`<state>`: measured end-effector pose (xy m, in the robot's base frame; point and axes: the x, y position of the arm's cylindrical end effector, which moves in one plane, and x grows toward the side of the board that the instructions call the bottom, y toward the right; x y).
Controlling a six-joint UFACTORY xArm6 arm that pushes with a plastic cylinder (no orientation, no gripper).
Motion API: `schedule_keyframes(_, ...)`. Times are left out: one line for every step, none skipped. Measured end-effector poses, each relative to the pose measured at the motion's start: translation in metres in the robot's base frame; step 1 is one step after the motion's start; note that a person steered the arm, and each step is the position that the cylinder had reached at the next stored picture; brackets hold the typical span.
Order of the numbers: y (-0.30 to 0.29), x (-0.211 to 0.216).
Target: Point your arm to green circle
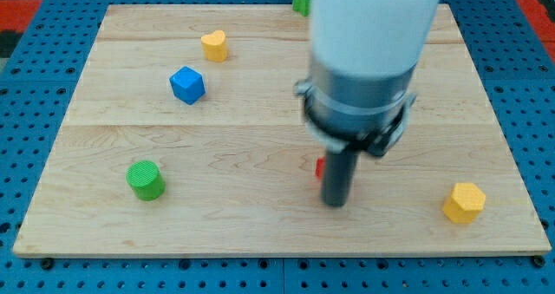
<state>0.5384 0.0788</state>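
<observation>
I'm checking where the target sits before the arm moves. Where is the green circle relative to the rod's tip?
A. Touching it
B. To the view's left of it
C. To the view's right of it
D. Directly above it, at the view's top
B: the green circle stands near the board's lower-left, well apart from my tip, which is at centre-right.

green circle (pixel 145 179), blue cube (pixel 187 85), yellow hexagon (pixel 463 202)

1 view | high front, tilted down | near | whole wooden board (pixel 260 233) in frame
</observation>
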Motion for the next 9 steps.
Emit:
schedule_keyframes(0.026,-0.026)
schedule_keyframes(0.026,-0.007)
schedule_keyframes(-0.009,0.047)
schedule_keyframes(-0.086,0.070)
schedule_keyframes(-0.160,0.075)
schedule_keyframes(-0.223,0.075)
schedule_keyframes(-0.237,0.073)
schedule_keyframes(-0.238,0.068)
schedule_keyframes(-0.242,0.068)
